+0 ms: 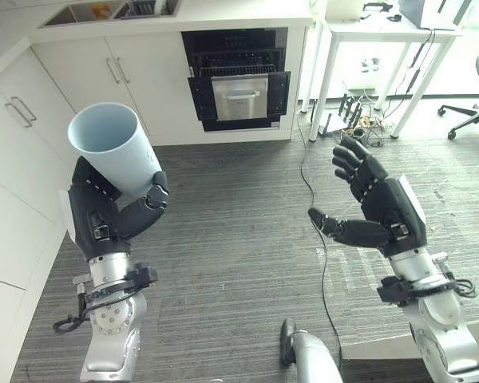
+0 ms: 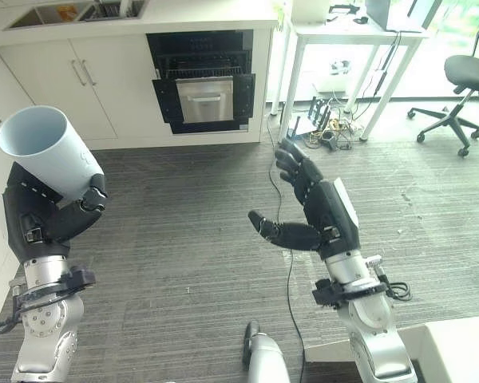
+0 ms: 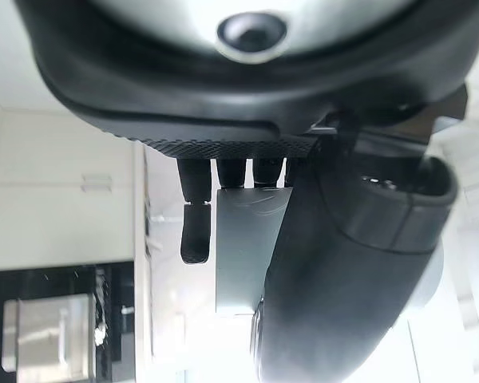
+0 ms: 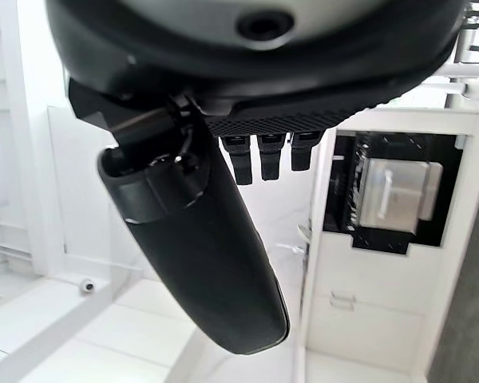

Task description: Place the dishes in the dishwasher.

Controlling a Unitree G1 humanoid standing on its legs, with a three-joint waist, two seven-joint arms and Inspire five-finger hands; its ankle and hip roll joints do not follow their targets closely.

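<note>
Cup clamped in left robot hand, dishwasher far ahead.

Pale blue cup gripped by left robot hand, fingers and thumb curled round its lower half, mouth tilted up and away to the left. Right robot hand empty, fingers spread apart. Well beyond both, open dishwasher, nearer the right; racks inside hard to make out.

One cup, one dishwasher, two hands
</note>
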